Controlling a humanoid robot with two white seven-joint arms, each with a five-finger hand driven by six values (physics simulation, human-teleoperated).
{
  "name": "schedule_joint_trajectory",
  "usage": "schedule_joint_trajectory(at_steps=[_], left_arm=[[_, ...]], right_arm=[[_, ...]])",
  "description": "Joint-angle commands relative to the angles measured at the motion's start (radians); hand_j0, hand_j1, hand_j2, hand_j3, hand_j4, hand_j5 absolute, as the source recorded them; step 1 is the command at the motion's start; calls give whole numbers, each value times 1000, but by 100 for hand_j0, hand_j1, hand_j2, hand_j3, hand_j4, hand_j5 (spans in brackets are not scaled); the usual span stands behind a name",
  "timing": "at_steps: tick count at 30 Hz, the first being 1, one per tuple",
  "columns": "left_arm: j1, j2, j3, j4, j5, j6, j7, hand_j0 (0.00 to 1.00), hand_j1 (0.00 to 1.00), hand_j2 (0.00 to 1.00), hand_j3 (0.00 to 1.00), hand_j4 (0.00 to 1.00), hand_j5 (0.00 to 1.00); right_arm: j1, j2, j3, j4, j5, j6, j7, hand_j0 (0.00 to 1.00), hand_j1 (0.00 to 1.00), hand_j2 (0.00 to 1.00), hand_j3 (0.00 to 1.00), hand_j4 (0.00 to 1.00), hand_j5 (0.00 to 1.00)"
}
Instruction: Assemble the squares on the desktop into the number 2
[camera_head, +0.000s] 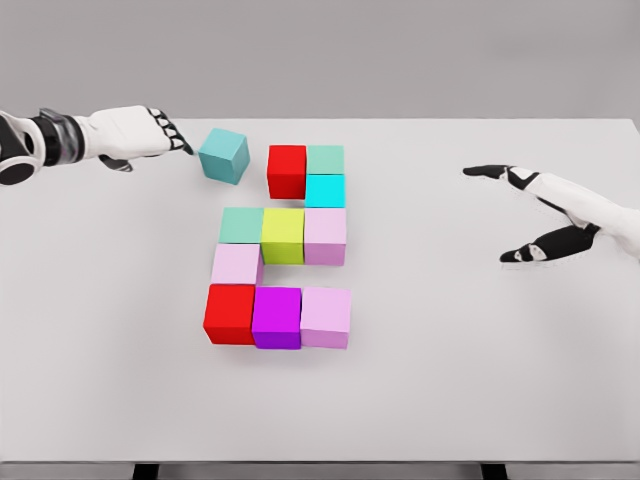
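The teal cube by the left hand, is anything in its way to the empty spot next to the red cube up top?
Nothing visible. The teal cube sits tilted just left of the top red cube, with only bare table between them.

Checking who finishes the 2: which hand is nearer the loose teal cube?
Left. The left hand reaches just left of the teal cube; the right hand hovers far right.

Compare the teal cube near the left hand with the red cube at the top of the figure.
The teal cube sits apart and rotated; the top red cube sits square, touching the pale green cube. The teal cube lies by the left hand; the red one lies farther off. Both look alike in size.
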Motion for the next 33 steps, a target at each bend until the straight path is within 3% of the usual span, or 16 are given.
schedule_joint_trajectory(at_steps=[1, 4, 8, 11, 18, 33], left_arm=[[0, 9, 3, 5, 4, 0, 0, 90, 90, 90, 90, 90, 90], [-2, 10, 8, 36, 4, 0, 0, 90, 90, 90, 90, 90, 90], [-14, -4, 8, 111, -2, 0, 0, 91, 91, 91, 91, 91, 91], [-20, -68, 9, 188, -2, 0, 0, 91, 91, 91, 91, 91, 91], [-58, -145, 11, 303, -2, 0, 0, 92, 92, 92, 92, 92, 92], [-92, -254, 11, 396, -4, 0, 0, 93, 93, 93, 93, 93, 93]], right_arm=[[2, 62, -96, 62, -13, 3, 1, 100, 100, 100, 100, 100, 100], [37, 80, -97, 150, 28, 3, 1, 100, 100, 100, 100, 100, 100], [69, 88, -100, 191, 25, 3, -2, 100, 100, 100, 100, 100, 100], [68, 89, -114, 239, 25, 3, -2, 100, 100, 100, 100, 100, 100], [66, 100, -122, 240, 19, 3, -3, 100, 100, 100, 100, 100, 100], [66, 102, -128, 243, 19, 3, -2, 100, 100, 100, 100, 100, 100]])
